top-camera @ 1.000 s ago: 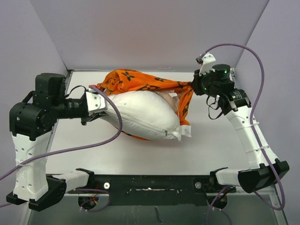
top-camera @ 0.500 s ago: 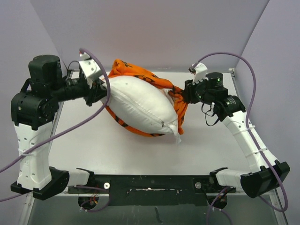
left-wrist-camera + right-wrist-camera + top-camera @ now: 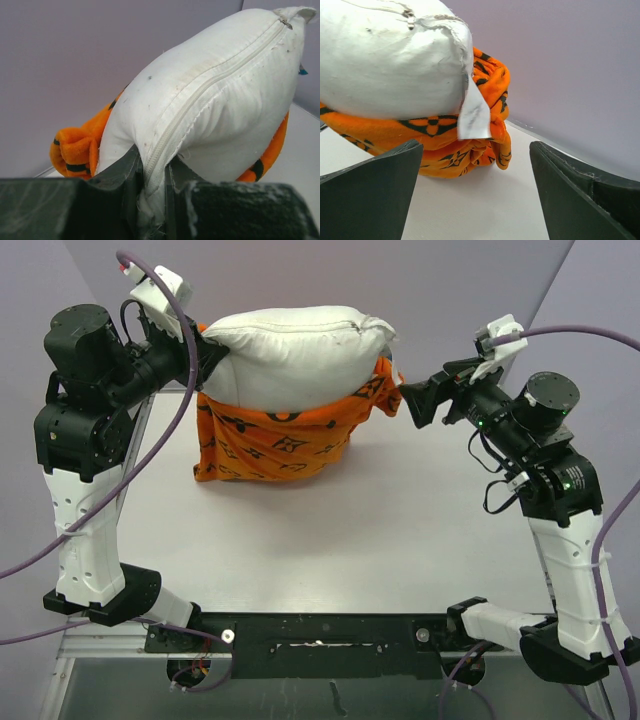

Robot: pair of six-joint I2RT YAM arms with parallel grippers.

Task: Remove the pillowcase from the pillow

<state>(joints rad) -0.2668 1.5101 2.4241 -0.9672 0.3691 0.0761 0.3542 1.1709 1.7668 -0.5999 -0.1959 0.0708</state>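
The off-white pillow is held up in the air at the back left, with my left gripper shut on its zip seam. The left wrist view shows the zipped edge of the pillow pinched between the jaws of that gripper. The orange pillowcase hangs under the pillow, its lower edge in the air above the table. My right gripper stands open just right of the pillowcase's corner, holding nothing. From the right wrist, the pillow, its white tag and the bunched pillowcase lie beyond the gripper.
The white table stretches in front of the hanging fabric. Purple walls close in the back and both sides. A black bar runs along the near edge between the arm bases. Purple cables loop over both arms.
The left arm has lifted the pillow higher and turned it level. The right gripper has opened, let go of the pillowcase and moved up. The pillowcase now hangs below.
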